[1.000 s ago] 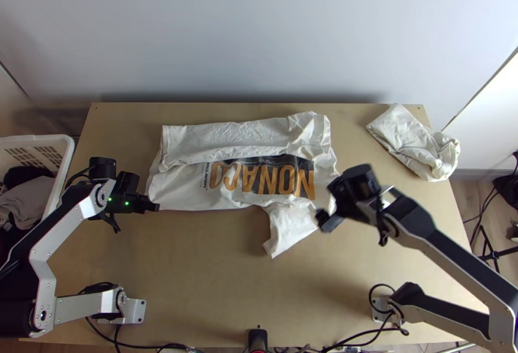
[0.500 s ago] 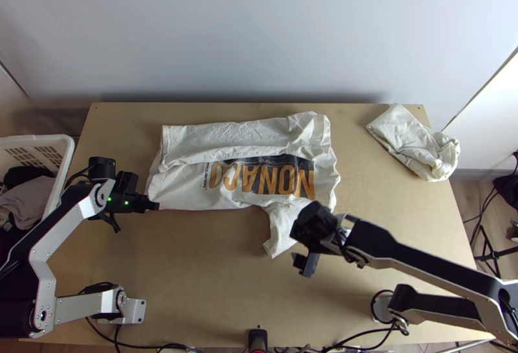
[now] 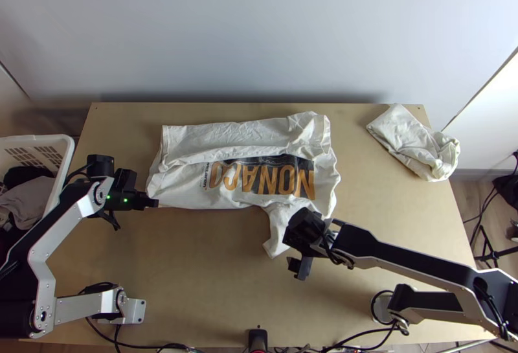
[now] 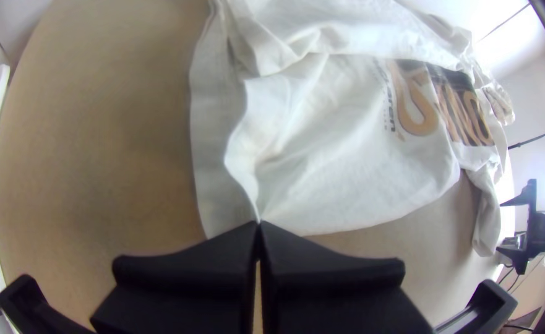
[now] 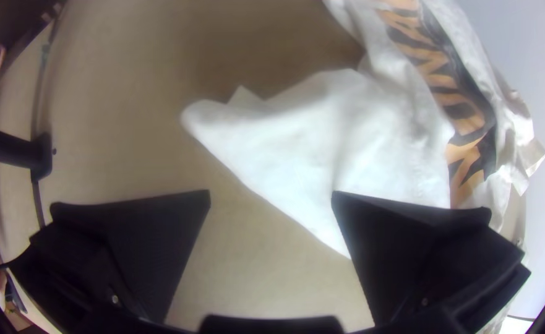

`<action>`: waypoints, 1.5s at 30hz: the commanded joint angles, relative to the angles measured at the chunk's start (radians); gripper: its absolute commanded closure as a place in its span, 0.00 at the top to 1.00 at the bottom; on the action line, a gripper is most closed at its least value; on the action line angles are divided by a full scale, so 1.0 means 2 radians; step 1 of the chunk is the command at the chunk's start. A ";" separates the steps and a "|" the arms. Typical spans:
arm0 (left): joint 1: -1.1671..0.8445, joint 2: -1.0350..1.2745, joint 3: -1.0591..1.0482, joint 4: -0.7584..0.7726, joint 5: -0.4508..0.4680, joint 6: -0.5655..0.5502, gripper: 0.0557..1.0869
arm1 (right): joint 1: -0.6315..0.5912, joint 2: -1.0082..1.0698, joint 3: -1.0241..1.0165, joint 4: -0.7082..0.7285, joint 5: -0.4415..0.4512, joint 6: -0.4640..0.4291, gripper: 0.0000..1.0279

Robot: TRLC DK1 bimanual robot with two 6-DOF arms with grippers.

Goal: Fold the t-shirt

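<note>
A white t-shirt [image 3: 223,194] with orange lettering lies across the table, its far side folded over lengthwise and a sleeve [image 3: 277,223] sticking out toward the near edge. At its left end my left gripper [image 3: 155,203] holds the near corner of the hem; in the left wrist view the left gripper [image 4: 258,224] is shut on the cloth. My right gripper [image 3: 299,267] is by the sleeve. In the right wrist view the right gripper [image 5: 271,195] stands open above the sleeve [image 5: 303,142], with cloth below one finger.
Another white cloth [image 3: 414,142] lies bunched at the table's far right. Beyond the left edge stands a white basket [image 3: 68,152] with dark and grey clothes. A black device [image 3: 258,340] is at the middle of the near edge.
The right gripper has moved left and toward the near edge, from the t-shirt's right end to the sleeve. The left gripper has barely moved, and the t-shirt lies almost as before.
</note>
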 commanded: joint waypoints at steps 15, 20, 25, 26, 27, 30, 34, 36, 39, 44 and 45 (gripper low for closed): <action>0.008 0.006 0.018 -0.001 -0.001 0.012 0.03 | -0.038 0.032 -0.030 0.086 0.017 -0.021 0.44; 0.010 0.006 0.018 -0.004 -0.001 0.012 0.03 | -0.039 0.032 -0.032 0.088 0.021 -0.029 0.17; 0.011 0.001 0.018 -0.012 0.000 0.016 0.03 | -0.045 0.025 -0.032 0.083 0.021 -0.033 0.03; 0.011 -0.001 0.018 -0.013 0.000 0.016 0.03 | -0.049 0.021 -0.033 0.079 0.021 -0.035 0.03; 0.011 -0.004 0.018 -0.015 0.000 0.016 0.03 | -0.055 0.017 -0.035 0.077 0.021 -0.037 0.03; 0.014 -0.013 0.018 -0.019 0.000 0.016 0.03 | -0.073 0.004 -0.042 0.066 0.020 -0.047 0.03; 0.023 -0.027 0.016 -0.032 0.001 0.016 0.03 | -0.104 -0.022 -0.027 0.036 0.018 -0.056 0.03; 0.026 -0.036 0.014 -0.038 0.003 0.016 0.03 | -0.121 -0.033 -0.010 0.016 0.014 -0.059 0.03; 0.026 -0.051 0.006 -0.043 0.008 0.016 0.03 | -0.137 -0.052 0.019 -0.008 0.011 -0.068 0.03; 0.033 -0.063 0.002 -0.050 0.015 0.015 0.03 | -0.144 -0.080 0.063 -0.033 0.011 -0.074 0.03; 0.036 -0.065 0.003 -0.052 0.016 0.016 0.03 | -0.144 -0.085 0.069 -0.039 0.010 -0.075 0.03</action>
